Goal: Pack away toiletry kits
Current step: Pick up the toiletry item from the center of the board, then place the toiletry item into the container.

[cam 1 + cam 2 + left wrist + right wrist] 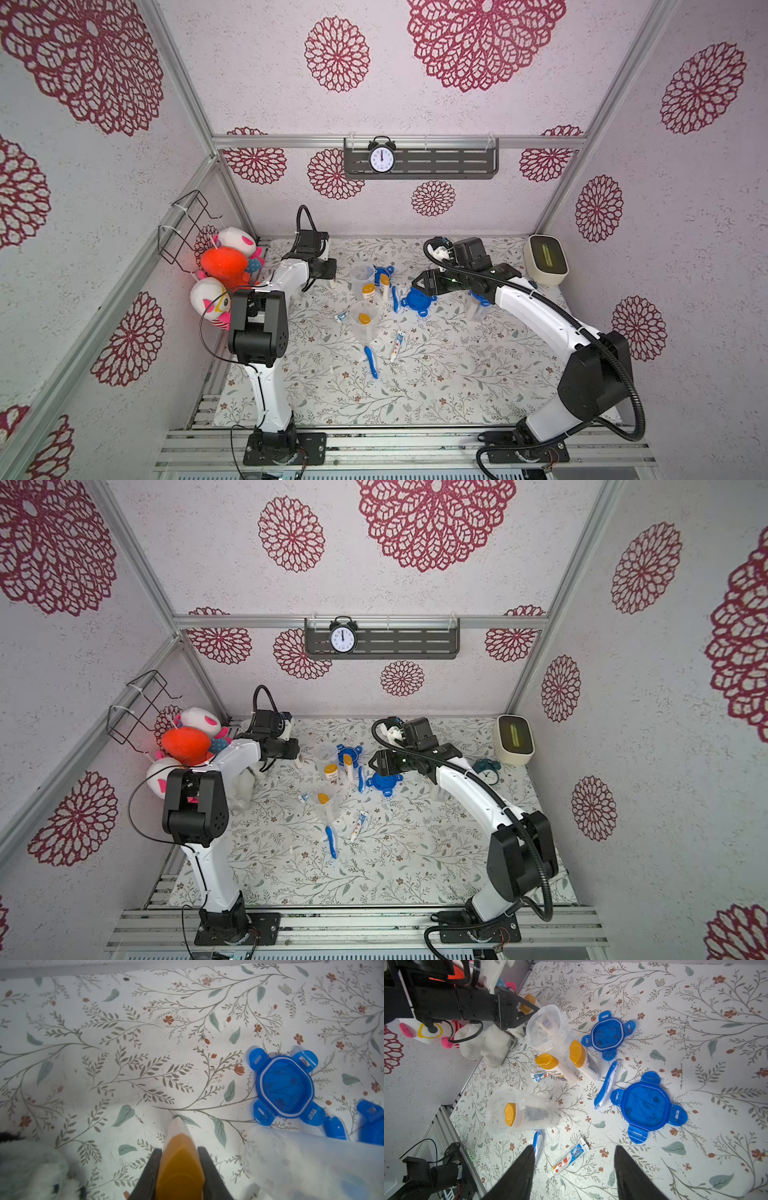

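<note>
My left gripper (179, 1151) is shut on the orange cap of a white bottle (178, 1167), close beside an upright clear jar (362, 276). A second jar (519, 1111) holds an orange-capped bottle. Two more bottles (556, 1068) (583, 1059) stand beside the jars. Around them lie two blue toothbrushes (607, 1084) (371, 361), two toothpaste tubes (570, 1159) (540, 1076) and two blue four-tab lids (648, 1105) (608, 1032). My right gripper (574, 1148) hangs open above the table with nothing between its fingers, next to the larger-looking lid (419, 301).
Plush toys (226, 266) crowd the left wall beside the left arm, and a white one (488, 1045) lies to the left of the left gripper. A teal alarm clock (488, 771) and a cream box (545, 259) stand at the back right. Another clear jar (477, 309) shows beside the right arm.
</note>
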